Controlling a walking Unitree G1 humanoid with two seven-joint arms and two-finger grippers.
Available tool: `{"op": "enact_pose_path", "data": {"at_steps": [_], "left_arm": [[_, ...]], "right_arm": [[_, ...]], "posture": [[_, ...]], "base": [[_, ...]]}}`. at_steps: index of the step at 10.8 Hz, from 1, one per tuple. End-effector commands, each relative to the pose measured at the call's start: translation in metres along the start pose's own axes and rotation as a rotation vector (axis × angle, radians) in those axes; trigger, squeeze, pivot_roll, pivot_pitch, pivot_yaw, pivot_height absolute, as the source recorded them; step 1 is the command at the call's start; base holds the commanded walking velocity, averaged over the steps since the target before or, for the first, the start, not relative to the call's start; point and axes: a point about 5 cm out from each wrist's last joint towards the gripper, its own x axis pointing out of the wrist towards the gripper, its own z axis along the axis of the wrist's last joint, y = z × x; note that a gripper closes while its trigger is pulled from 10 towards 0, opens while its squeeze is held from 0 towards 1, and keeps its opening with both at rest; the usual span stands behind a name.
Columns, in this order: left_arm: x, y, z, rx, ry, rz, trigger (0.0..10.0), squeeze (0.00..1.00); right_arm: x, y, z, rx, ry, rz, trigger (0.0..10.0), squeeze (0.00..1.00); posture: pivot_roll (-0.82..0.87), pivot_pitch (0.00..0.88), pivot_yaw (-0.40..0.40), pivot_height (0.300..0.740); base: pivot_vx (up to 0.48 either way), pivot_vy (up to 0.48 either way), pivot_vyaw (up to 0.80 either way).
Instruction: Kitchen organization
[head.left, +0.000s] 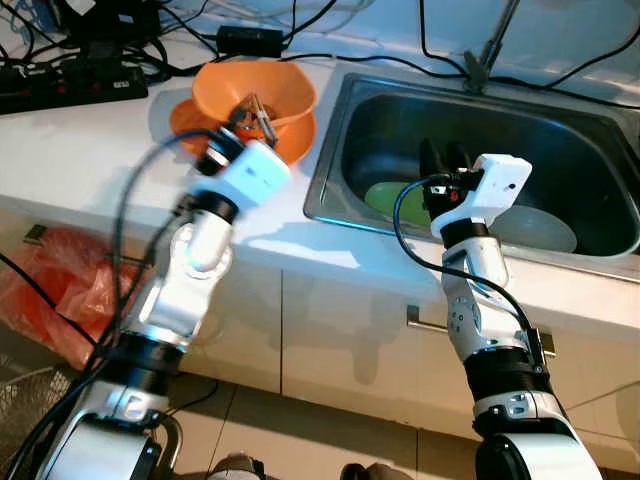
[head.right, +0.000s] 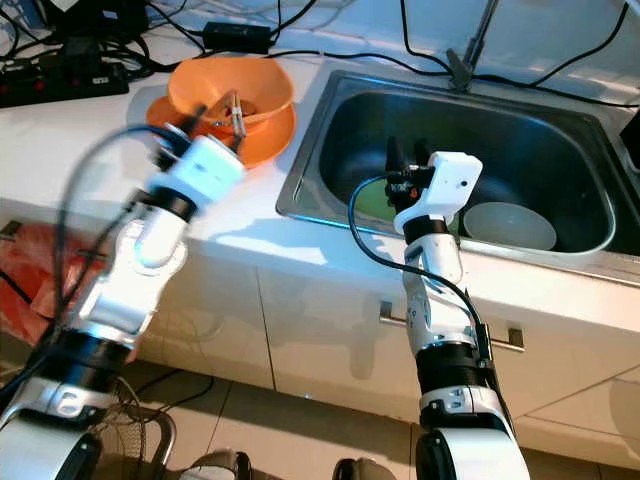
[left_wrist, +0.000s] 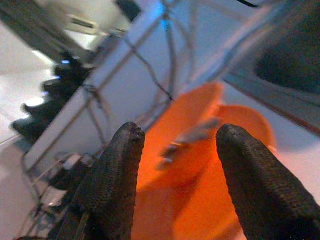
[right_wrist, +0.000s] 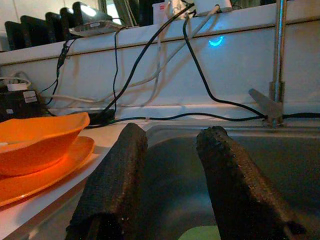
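Dishes sit in two spots on this white kitchen counter (head.left: 90, 150). Closest to the robot are white cabinet doors (head.left: 330, 340) with two metal handles (head.left: 425, 322), and a red plastic bag (head.left: 60, 280) hangs from the left one.

Next comes the left gripper (head.left: 232, 125). Its two black fingers (left_wrist: 117, 185) are spread apart with nothing between them. It hovers at the near edge of one round orange plastic bowl (head.left: 255, 95). The bowl stands upright, open side up, on one flat orange plate (head.left: 185, 118), left of the sink. Some thin metal pieces (head.left: 255, 112) lie inside the bowl; what they are is hard to tell.

The right gripper (head.left: 443, 160) reaches over the near rim of the shiny steel sink (head.left: 345, 130). Its fingers (right_wrist: 115, 190) are also apart and empty. Inside the sink lie one green plate (head.left: 392, 200) and one white bowl (head.left: 540, 228), open side up.

Farther back, black cables (head.left: 300, 40) run along the counter, and a black power strip (head.left: 70, 85) sits at the far left.
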Motion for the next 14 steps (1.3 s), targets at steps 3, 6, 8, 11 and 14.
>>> {"op": "enact_pose_path", "data": {"at_steps": [3, 6, 8, 11, 14], "left_arm": [[0.013, -0.01, 0.015, 0.082, -0.053, -0.098, 10.0, 0.0], [0.019, -0.006, 0.017, 0.165, -0.062, -0.094, 10.0, 0.0], [0.029, -0.003, 0.016, 0.258, -0.021, -0.078, 10.0, 0.0], [0.033, -0.003, 0.012, 0.282, 0.006, -0.07, 10.0, 0.0], [0.034, -0.006, 0.01, 0.287, 0.025, -0.074, 3.0, 0.0]], "right_arm": [[0.001, -0.001, 0.003, 0.008, -0.018, -0.012, 10.0, 0.0], [0.002, -0.002, 0.002, 0.012, -0.019, -0.018, 10.0, 0.0], [0.001, -0.002, 0.002, 0.013, -0.021, -0.019, 10.0, 0.0], [0.001, -0.003, 0.003, 0.01, -0.025, -0.025, 10.0, 0.0], [0.001, -0.004, 0.004, 0.011, -0.026, -0.027, 10.0, 0.0]], "posture": [[0.09, 0.103, -0.038, 0.74], [0.09, 0.102, -0.038, 0.74], [0.09, 0.102, -0.038, 0.74], [0.08, 0.099, -0.032, 0.74], [0.08, 0.099, -0.032, 0.74]], "base": [[0.0, 0.0, 0.0], [0.0, 0.0, 0.0], [0.0, 0.0, 0.0], [0.0, 0.0, 0.0], [0.0, 0.0, 0.0]]}}
